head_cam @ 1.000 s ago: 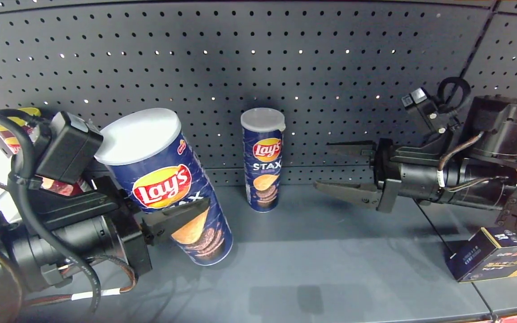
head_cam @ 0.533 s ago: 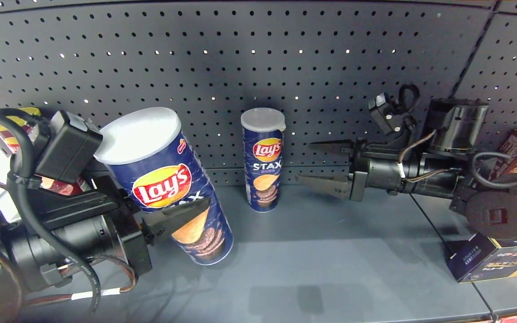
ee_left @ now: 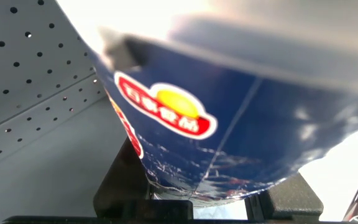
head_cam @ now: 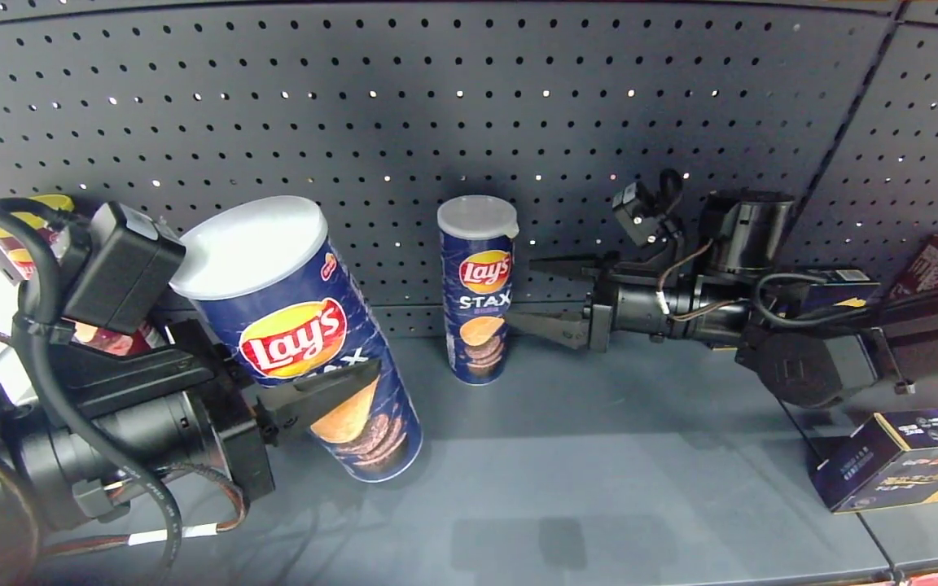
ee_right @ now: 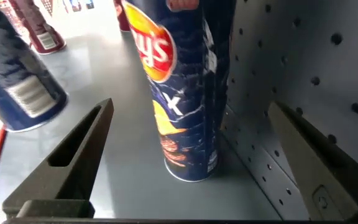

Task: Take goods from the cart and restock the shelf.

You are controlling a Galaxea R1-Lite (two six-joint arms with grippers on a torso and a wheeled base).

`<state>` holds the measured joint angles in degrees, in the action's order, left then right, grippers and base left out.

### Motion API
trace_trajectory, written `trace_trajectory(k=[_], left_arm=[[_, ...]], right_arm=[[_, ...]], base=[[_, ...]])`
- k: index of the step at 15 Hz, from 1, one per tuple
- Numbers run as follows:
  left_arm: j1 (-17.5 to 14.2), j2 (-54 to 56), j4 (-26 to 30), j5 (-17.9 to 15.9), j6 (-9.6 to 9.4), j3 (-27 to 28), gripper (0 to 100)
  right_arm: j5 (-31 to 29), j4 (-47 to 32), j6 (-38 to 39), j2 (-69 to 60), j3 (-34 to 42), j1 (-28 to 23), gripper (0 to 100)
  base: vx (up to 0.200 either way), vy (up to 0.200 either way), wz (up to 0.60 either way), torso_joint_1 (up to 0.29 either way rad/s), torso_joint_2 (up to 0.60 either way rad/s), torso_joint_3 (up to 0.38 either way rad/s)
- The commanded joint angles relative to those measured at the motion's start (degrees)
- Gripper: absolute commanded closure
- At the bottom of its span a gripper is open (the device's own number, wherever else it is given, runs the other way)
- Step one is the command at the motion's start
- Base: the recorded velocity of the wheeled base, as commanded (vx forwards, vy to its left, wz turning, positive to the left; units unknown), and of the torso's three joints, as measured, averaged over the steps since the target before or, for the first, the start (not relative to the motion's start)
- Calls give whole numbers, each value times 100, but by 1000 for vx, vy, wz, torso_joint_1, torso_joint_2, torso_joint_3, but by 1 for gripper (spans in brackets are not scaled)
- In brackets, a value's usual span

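While left jaws grip one can (head_cam: pixel 298 342), parted right jaws face the upright can (head_cam: pixel 477 293).

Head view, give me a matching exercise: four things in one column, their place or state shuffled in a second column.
1 nearer chip can
2 back chip can
3 right gripper
4 dark blue box

A open
B lying at the shelf's right front
C tilted, clamped
D upright near the pegboard

Pairs: 1-C, 2-D, 3-A, 4-B

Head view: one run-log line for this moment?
left gripper: shut on tilted chip can | right gripper: open, facing upright chip can at pegboard
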<state>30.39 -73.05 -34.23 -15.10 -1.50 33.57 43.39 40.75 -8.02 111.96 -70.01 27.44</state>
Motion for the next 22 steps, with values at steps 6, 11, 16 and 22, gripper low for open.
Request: trace_trajectory(k=[6, 11, 16, 22], left_arm=[[2, 1, 4, 7, 1, -17, 100], [2, 1, -5, 7, 1, -79, 100], [-7, 1, -5, 7, 1, -88, 100], [-7, 1, -5, 7, 1, -88, 100]], right_arm=[[3, 38, -6, 511, -320, 77, 0], [3, 73, -6, 757, -496, 139, 0], [-14, 187, 2, 1012, -628, 297, 0], [-67, 205, 11, 1276, -786, 385, 0]], base=[[0, 0, 0, 0, 0, 0], [0, 0, 0, 0, 0, 0], [0, 0, 0, 0, 0, 0], [0, 0, 0, 0, 0, 0]])
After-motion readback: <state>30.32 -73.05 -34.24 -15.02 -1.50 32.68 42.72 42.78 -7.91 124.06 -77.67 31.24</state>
